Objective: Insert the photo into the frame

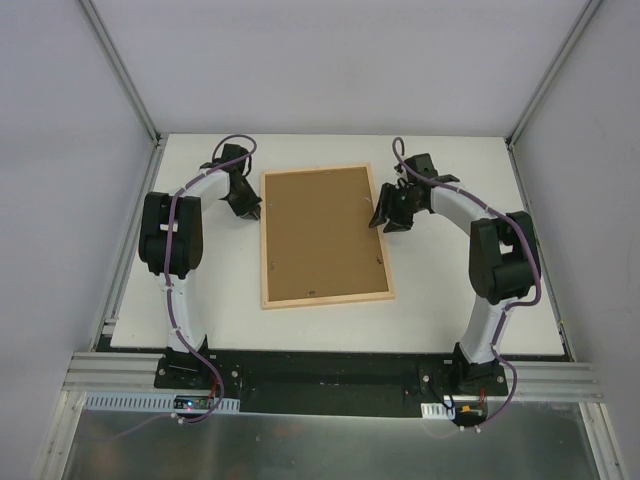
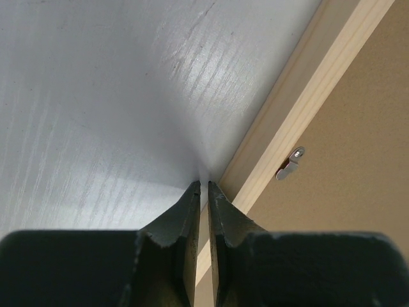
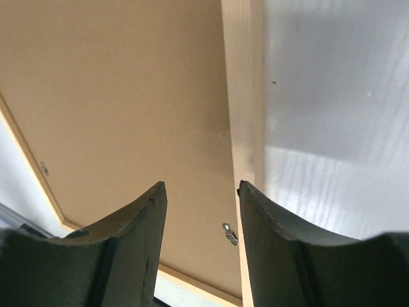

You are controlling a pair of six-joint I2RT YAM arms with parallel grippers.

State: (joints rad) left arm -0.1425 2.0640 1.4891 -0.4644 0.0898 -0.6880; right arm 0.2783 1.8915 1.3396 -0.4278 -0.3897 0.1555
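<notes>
The frame (image 1: 263,240) of light wood lies flat on the white table, back side up, with a brown backing board (image 1: 320,235) filling it. The photo is hidden. My left gripper (image 1: 252,212) is shut, with its tips down on the table beside the frame's left strip (image 2: 300,109); nothing is between them (image 2: 204,184). My right gripper (image 1: 383,222) hangs open over the frame's right strip (image 3: 243,83), one finger over the board (image 3: 128,96) and the other over the strip's outer edge, holding nothing (image 3: 201,185).
Small metal turn clips (image 2: 291,163) (image 3: 229,233) sit along the inside of the frame strips, against the board. White enclosure walls stand at the left, right and back. The table's front edge runs along the black base rail (image 1: 330,370).
</notes>
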